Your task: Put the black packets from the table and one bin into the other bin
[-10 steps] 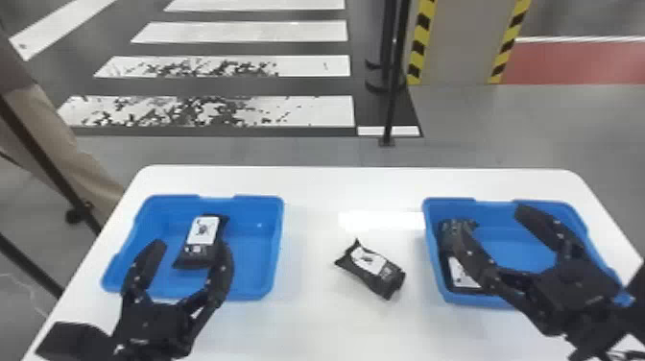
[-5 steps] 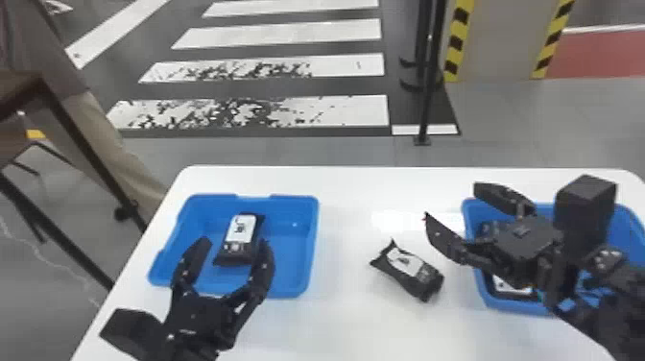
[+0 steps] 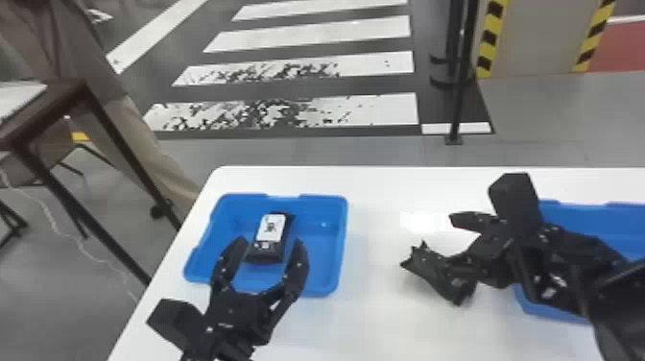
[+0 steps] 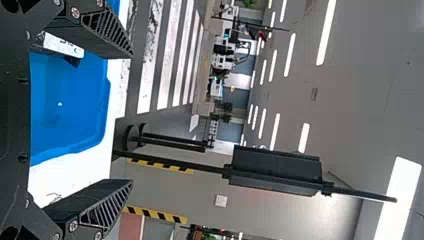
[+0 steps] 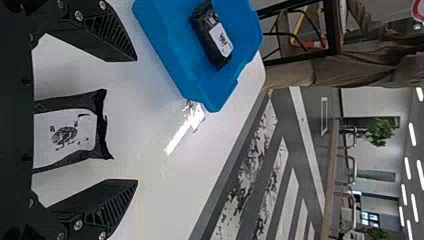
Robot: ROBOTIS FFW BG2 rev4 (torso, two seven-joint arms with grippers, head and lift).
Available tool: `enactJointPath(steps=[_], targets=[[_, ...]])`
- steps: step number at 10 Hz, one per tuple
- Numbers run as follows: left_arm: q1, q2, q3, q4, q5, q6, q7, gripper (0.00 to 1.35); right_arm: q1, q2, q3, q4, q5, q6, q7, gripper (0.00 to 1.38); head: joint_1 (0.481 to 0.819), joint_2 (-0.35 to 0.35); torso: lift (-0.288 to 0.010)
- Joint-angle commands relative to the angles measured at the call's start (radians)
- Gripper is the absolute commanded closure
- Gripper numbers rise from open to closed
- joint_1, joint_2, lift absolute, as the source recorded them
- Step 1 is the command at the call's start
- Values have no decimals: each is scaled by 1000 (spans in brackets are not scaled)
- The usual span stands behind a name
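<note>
My left gripper (image 3: 268, 249) stands open over the near part of the left blue bin (image 3: 331, 249), where a black packet (image 3: 271, 230) with a white label lies. In the left wrist view the open left gripper (image 4: 132, 120) has nothing between its fingers. My right gripper (image 3: 453, 240) is over the table, left of the right bin (image 3: 547, 312), with its arm covering much of that bin. Below it lies another black packet (image 3: 432, 273), partly hidden by a finger. The right wrist view shows this packet (image 5: 70, 132) between the spread fingers of the right gripper (image 5: 136, 120), touching neither.
The white table (image 3: 384, 312) spans the space between the bins. Beyond its far edge stands a dark post (image 3: 460, 96) on the floor. A dark side table (image 3: 86, 91) and a person are past the left edge.
The right gripper has moved left from over the right bin to the table packet, turning as it went. The head view has shifted, so the bins sit farther right. The left gripper stays open.
</note>
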Motion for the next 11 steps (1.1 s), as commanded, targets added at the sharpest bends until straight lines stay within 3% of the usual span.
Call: enactJointPath(steps=[1,7,9,10,11], targets=[[-5,2,-2,0,2,10,-1,145,-56,0,40,72,7,44,1,157,695,224,-110],[-27,3,-22,20,18,12,-2,145,-250,4,208,351,3,85,45,157,695,218,-110],[-35,3,-26,29,24,12,-4,145,-301,7,260,427,5,120,50,219,695,209,-110],[-42,5,-34,37,26,10,-4,145,-331,7,290,491,-9,115,50,360,695,204,-110],[-45,5,-40,44,28,7,-4,145,-333,7,290,501,-23,112,50,785,695,200,-110]])
